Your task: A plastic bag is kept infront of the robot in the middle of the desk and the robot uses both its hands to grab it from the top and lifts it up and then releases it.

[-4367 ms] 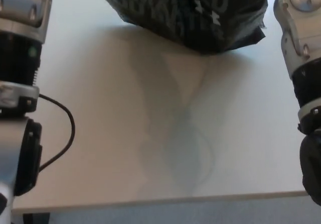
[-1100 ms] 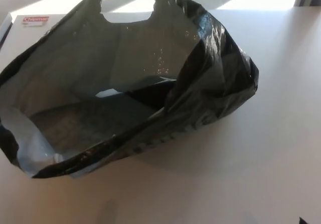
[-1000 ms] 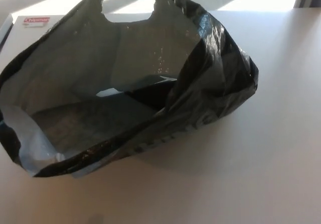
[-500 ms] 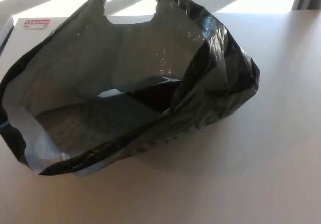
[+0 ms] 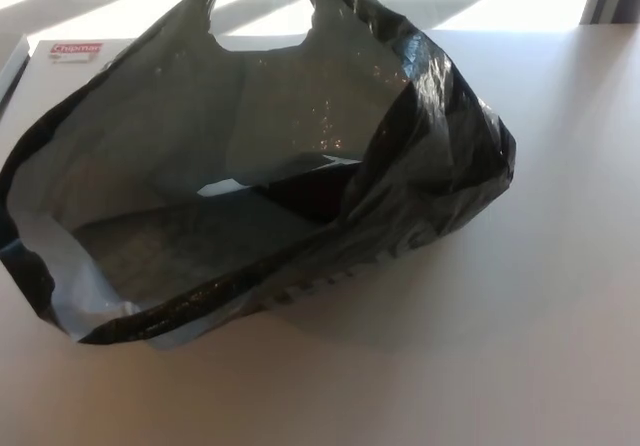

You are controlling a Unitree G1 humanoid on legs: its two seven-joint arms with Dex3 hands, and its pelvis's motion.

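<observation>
I look down at the plastic bag (image 5: 300, 166), which lies on the desk (image 5: 540, 296) in front of me, filling the left and middle part of my view. Its mouth gapes open toward me and to the left, and the near rim sags down to the desk surface. The cut-out handle (image 5: 262, 11) stands up at the far side. The left edge of the bag reaches almost to the border of the picture. To the right and in front of the bag the desk is bare. A small red label (image 5: 76, 50) sits at the far left. Neither of my hands shows, so I cannot tell their state.
</observation>
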